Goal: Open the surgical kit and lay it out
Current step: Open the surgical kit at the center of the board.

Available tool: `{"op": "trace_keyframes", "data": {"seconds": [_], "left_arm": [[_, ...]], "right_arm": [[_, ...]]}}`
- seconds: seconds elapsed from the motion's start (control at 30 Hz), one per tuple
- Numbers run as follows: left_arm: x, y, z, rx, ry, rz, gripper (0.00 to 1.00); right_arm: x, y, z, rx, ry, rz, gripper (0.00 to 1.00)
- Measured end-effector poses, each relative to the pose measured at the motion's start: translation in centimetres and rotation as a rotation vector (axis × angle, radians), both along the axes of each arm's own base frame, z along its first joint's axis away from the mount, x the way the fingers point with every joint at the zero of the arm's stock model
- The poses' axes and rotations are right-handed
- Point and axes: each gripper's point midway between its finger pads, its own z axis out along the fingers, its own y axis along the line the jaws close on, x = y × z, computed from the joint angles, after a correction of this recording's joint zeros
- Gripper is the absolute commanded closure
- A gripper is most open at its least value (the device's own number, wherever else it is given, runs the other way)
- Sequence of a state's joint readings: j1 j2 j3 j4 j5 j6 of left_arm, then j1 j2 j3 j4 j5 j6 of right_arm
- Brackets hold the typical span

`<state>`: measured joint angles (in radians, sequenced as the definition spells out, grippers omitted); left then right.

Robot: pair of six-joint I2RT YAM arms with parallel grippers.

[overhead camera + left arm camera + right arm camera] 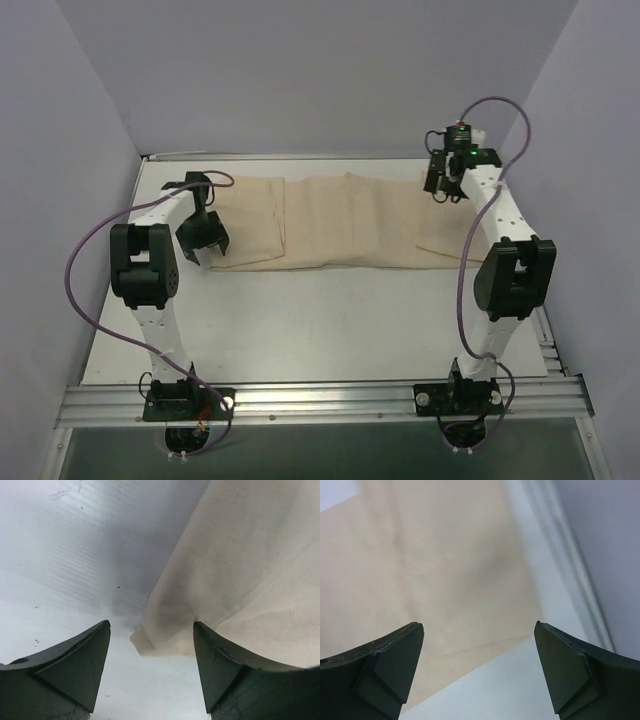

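Note:
The beige cloth wrap [330,222] lies folded in a long strip across the far half of the table. No steel tray or instruments show; they are hidden or out of view. My left gripper [203,238] is open and empty, low at the wrap's left end. In the left wrist view a cloth corner [150,642] lies just beyond the gap between the fingertips [97,645]. My right gripper [447,190] is open and empty above the wrap's right end. The right wrist view shows the cloth [435,575] and its near edge below the open fingers [400,650].
The white table [330,320] is bounded by lilac walls on the left, back and right. A metal rail [320,400] runs along the near edge by the arm bases. A purple cable [85,270] loops beside each arm.

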<state>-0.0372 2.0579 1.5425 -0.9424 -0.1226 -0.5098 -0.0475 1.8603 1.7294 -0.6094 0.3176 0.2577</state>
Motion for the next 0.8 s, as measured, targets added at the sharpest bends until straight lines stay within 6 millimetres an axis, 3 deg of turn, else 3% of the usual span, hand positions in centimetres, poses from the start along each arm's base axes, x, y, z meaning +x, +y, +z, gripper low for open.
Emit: {"op": "trace_keyframes", "data": {"seconds": [0.07, 0.13, 0.2, 0.37, 0.5, 0.6, 0.8], "left_arm": [[0.1, -0.1, 0.9, 0.01, -0.02, -0.005, 0.2], [0.3, -0.6, 2.3, 0.029, -0.05, -0.025, 0.21], [0.8, -2.0, 4.2, 0.035, -0.098, -0.063, 0.23], [2.5, -8.4, 8.3, 0.036, -0.228, -0.213, 0.27], [1.8, -13.1, 8.9, 0.019, -0.242, -0.32, 0.3], [1.3, -14.3, 7.6, 0.023, -0.202, -0.347, 0.33], [0.5, -14.1, 3.8, 0.046, -0.088, -0.352, 0.34]], "right_arm": [[1.2, 5.9, -0.6, 0.03, -0.005, 0.161, 0.0], [1.1, 10.8, -2.2, 0.072, 0.03, 0.295, 0.01], [0.5, 12.7, -4.3, 0.105, 0.079, 0.351, 0.04], [-0.4, 11.0, -8.6, 0.143, 0.184, 0.291, 0.16], [-0.9, 9.8, -10.1, 0.155, 0.22, 0.249, 0.18], [-1.8, 10.1, -11.1, 0.166, 0.247, 0.246, 0.25], [-3.1, 10.5, -12.5, 0.186, 0.292, 0.253, 0.28]]}}
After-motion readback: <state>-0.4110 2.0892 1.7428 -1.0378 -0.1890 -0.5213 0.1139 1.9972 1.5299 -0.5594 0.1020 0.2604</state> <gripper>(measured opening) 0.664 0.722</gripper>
